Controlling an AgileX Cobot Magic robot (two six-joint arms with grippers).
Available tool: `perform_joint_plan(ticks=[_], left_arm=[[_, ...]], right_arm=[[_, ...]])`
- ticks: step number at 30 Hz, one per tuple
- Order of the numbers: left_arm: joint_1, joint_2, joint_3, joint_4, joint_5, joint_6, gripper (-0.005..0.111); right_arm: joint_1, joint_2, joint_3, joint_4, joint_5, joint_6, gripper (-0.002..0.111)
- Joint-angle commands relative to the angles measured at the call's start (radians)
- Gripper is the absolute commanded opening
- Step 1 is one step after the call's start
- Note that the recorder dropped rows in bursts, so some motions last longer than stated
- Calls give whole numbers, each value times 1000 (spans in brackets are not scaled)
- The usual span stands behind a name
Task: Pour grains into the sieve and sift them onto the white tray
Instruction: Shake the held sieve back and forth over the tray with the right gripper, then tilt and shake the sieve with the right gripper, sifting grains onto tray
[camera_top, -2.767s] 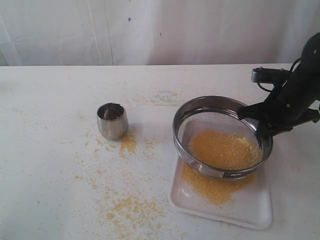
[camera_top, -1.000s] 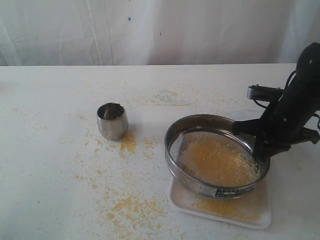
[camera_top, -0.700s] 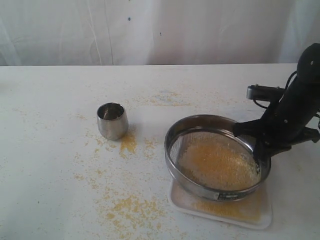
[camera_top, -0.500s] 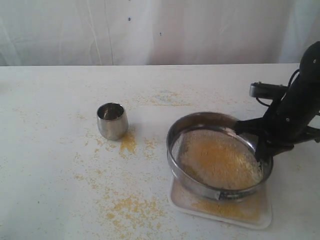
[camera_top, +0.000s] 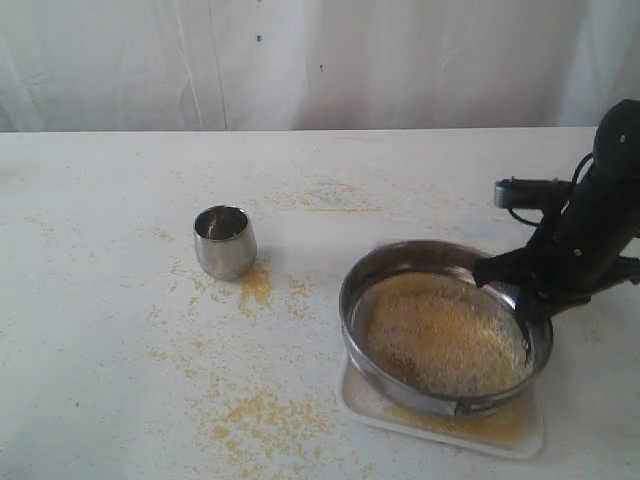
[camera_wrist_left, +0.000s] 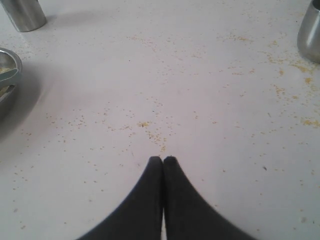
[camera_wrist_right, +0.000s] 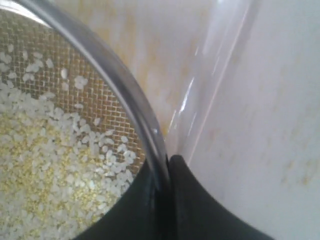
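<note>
The sieve (camera_top: 440, 403) sits directly over the white tray (camera_top: 365, 408) and covers most of it; I cannot tell whether the 2 touch. The grains (camera_top: 440, 335) lie spread across its mesh, with a yellow dusting on the tray beneath. The right tool (camera_top: 518, 296) is pinched almost closed on the sieve's right-hand rim, 1 finger inside and 1 outside. The left tool (camera_wrist_left: 163, 161) is fully closed and holds nothing, above the speckled bench (camera_wrist_left: 200, 100).
</note>
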Motion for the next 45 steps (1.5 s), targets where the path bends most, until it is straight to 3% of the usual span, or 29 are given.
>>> perform_joint_plan(ticks=[1, 4, 6, 8, 13, 17, 20, 22, 26, 32, 36, 41, 45], left_arm=[[0, -4, 3, -6, 3, -7, 0], [0, -4, 3, -6, 3, -7, 0], [0, -4, 3, -6, 3, -7, 0], [0, -4, 3, -6, 3, -7, 0], [0, -4, 3, -6, 3, -7, 0], [0, -4, 3, -6, 3, -7, 0], [0, -4, 3, -6, 3, -7, 0], [0, -4, 3, -6, 3, -7, 0], [0, -4, 3, -6, 3, -7, 0], [0, -4, 3, -6, 3, -7, 0], [0, -4, 3, -6, 3, -7, 0], [0, -4, 3, -6, 3, -7, 0], [0, -4, 3, -6, 3, -7, 0]], right_arm=[[-4, -19, -14, 14, -20, 15, 0], [-2, -23, 3, 21, 33, 80, 0], [-2, -19, 4, 7, -152, 79, 0], [-5, -19, 1, -2, -219, 86, 0], [-5, -34, -22, 0, 13, 91, 0], [-5, -25, -21, -15, -186, 82, 0], [-5, -36, -45, -4, 85, 89, 0], [-3, -40, -34, -7, 142, 89, 0], [-5, -36, -34, -55, -151, 57, 0], [-5, -41, -50, -48, 167, 109, 0], [-5, -41, -52, -50, -85, 105, 0], [-3, -45, -42, -39, 129, 110, 0], [-3, -31, -32, -89, -170, 105, 0]])
